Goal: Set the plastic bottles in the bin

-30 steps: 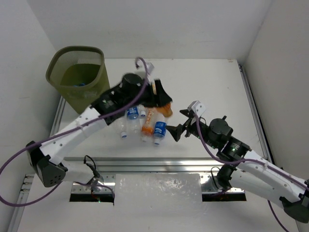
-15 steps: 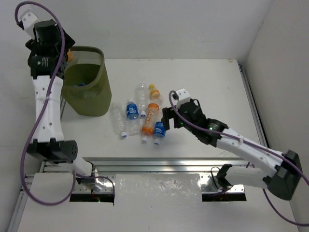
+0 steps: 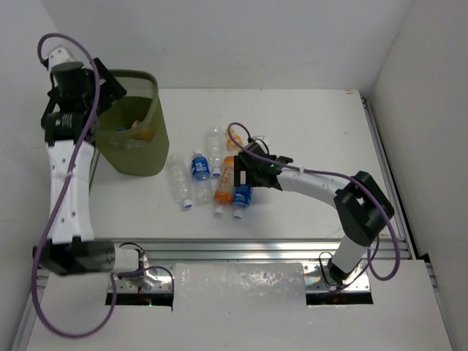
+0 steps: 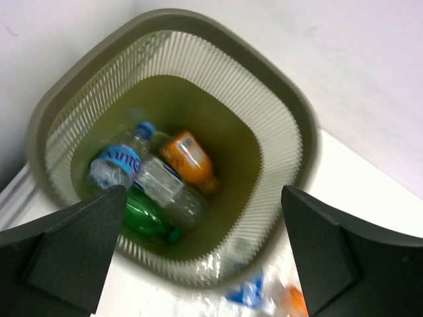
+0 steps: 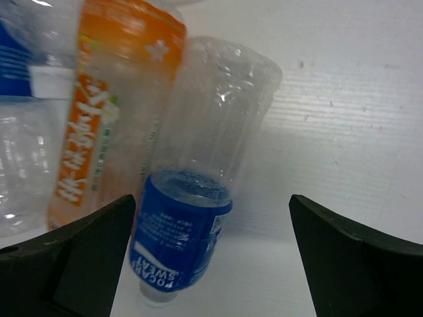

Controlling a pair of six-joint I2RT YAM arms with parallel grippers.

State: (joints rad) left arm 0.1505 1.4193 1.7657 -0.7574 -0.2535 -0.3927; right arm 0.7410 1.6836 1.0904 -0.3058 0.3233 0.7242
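The left gripper (image 3: 108,85) hangs above the olive-green bin (image 3: 150,150), its fingers spread wide with nothing between them. Four bottles lie in the bottom of the bin: a blue-labelled clear bottle (image 4: 117,162), an orange bottle (image 4: 188,158), a green bottle (image 4: 147,221) and a clear bottle (image 4: 170,191) with a white-and-dark label lying between the others. To the right of the bin, more bottles lie in a loose cluster (image 3: 212,172) on the white table (image 3: 314,131). The right gripper (image 5: 211,198) sits low at the side of the cluster farthest from the bin, also wide open. Its fingers stand either side of a blue-banded bottle (image 5: 192,211) — with a gap on one side only — and an orange-labelled bottle (image 5: 109,119) lies just beside that one.
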